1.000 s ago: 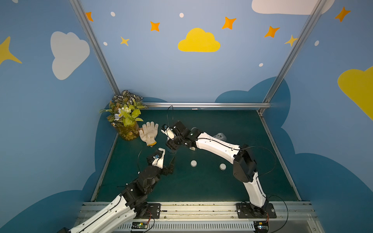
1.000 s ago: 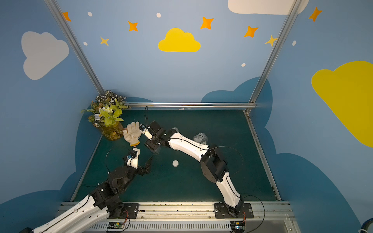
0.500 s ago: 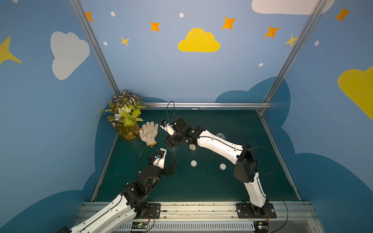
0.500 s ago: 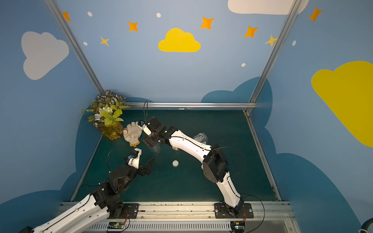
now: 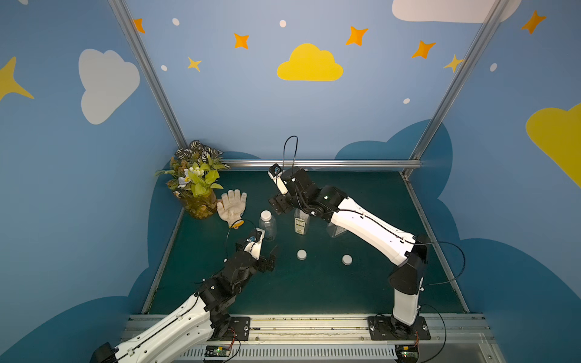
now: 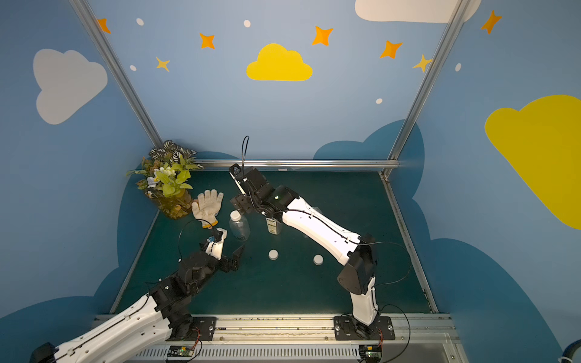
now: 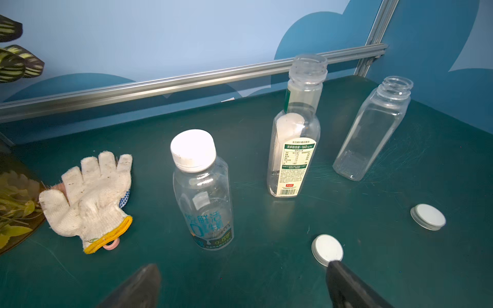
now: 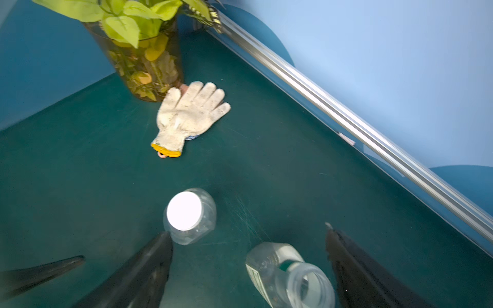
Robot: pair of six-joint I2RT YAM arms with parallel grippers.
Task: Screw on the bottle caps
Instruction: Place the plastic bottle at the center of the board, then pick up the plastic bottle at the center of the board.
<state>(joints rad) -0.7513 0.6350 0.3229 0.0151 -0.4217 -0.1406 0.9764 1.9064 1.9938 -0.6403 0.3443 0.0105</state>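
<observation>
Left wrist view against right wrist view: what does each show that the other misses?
Left wrist only: the clear flat-sided plastic bottle, uncapped; the nearer round white plastic cap and the farther round white plastic cap, lying loose; the open left gripper. Right wrist only: the open right gripper. Both: the round clear plastic bottle wearing its white cap, the slim labelled clear bottle, uncapped, the white knitted glove, the leafy plant.

Flat-sided bottle [image 5: 335, 232] whole in left wrist view; plant [image 7: 13, 208] cropped

Bright even light, glaring cap [image 8: 184, 210]
</observation>
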